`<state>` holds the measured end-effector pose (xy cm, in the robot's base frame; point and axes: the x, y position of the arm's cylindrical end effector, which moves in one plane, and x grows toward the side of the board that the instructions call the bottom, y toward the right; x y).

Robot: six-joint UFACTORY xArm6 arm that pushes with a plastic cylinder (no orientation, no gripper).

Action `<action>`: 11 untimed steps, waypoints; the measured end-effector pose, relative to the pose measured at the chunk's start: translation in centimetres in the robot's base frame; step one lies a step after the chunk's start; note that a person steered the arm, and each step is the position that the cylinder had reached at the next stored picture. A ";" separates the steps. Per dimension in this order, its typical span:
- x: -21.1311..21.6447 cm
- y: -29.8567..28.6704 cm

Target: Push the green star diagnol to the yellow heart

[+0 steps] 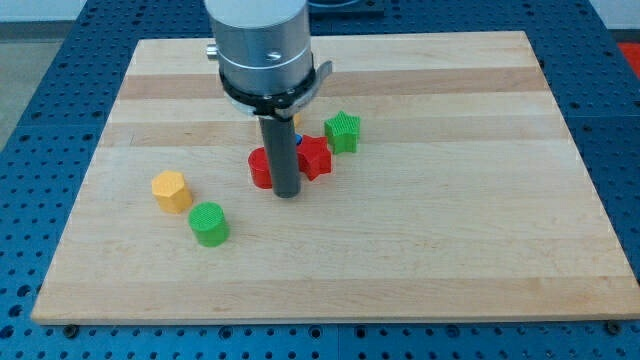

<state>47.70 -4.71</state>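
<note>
The green star (342,131) lies near the board's middle, right of the rod. My tip (287,193) rests on the board just below a red round block (261,168) and left of a red star-like block (315,157). The green star is up and to the right of my tip, apart from it. A small bit of blue and yellow (297,129) shows behind the rod; its shape is hidden, so I cannot tell whether it is the yellow heart.
A yellow-orange hexagonal block (171,190) and a green round block (209,223) lie at the lower left. The wooden board (480,250) sits on a blue perforated table. The arm's grey body (258,45) covers the board's top middle.
</note>
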 end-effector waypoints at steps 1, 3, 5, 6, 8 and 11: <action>-0.6 4.6; -1.0 7.1; 2.5 7.1; -3.5 7.1; -6.1 7.1; -11.9 7.1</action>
<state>35.84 2.35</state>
